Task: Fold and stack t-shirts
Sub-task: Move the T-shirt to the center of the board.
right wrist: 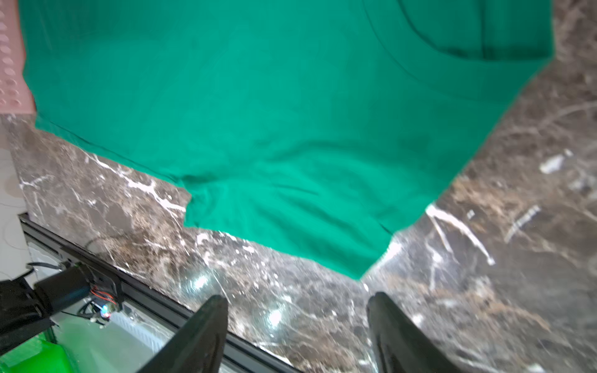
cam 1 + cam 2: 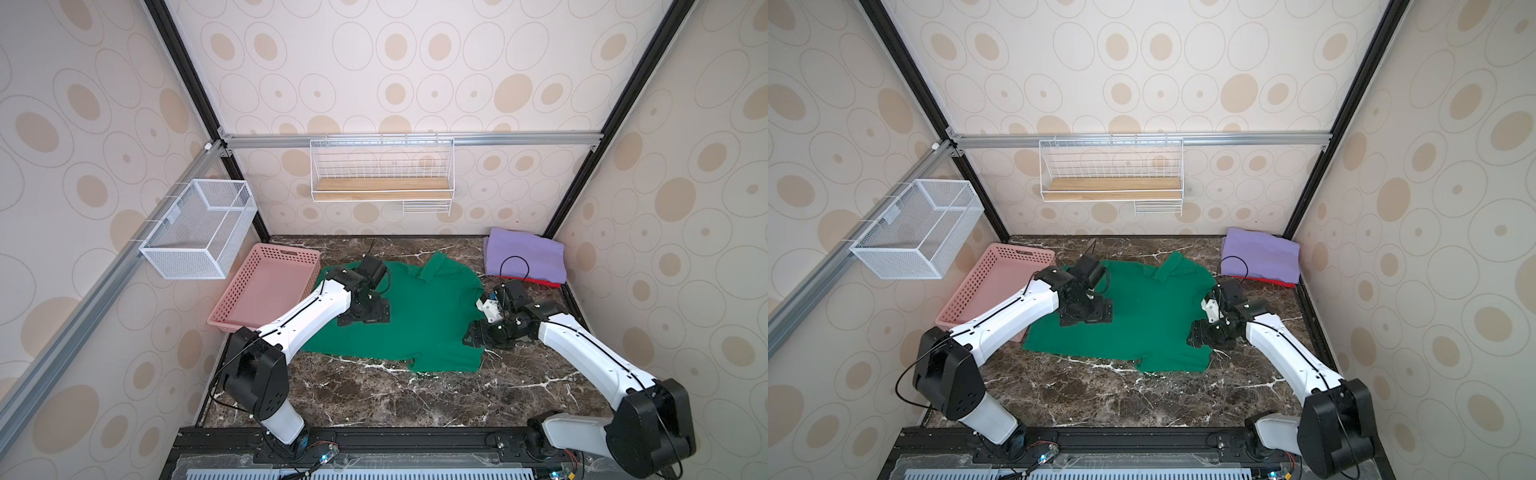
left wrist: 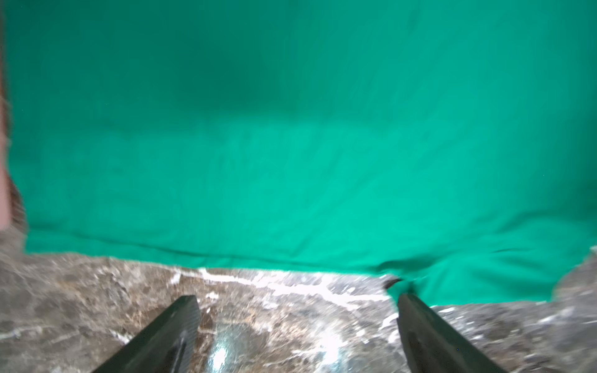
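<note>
Across the desk (image 2: 415,399) lie three t-shirts: one green shirt (image 2: 415,307) spread flat at centre, and one lavender shirt (image 2: 523,257) folded on one red shirt (image 2: 540,284) at 2 o'clock. One pink basket (image 2: 266,295) sits at 10 o'clock, just beside the green cloth. The left pincer (image 3: 297,297) and right pincer (image 1: 297,297) both gape empty above the green shirt's 9 and 3 o'clock sides. Bare marble lies free toward 6 o'clock.

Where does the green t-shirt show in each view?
In a top view: green t-shirt spread out at centre.
In a top view: green t-shirt, same spot.
Left wrist: green t-shirt fills most of the picture.
Right wrist: green t-shirt fills most of the picture.
Shared landmark: marble table.
</note>
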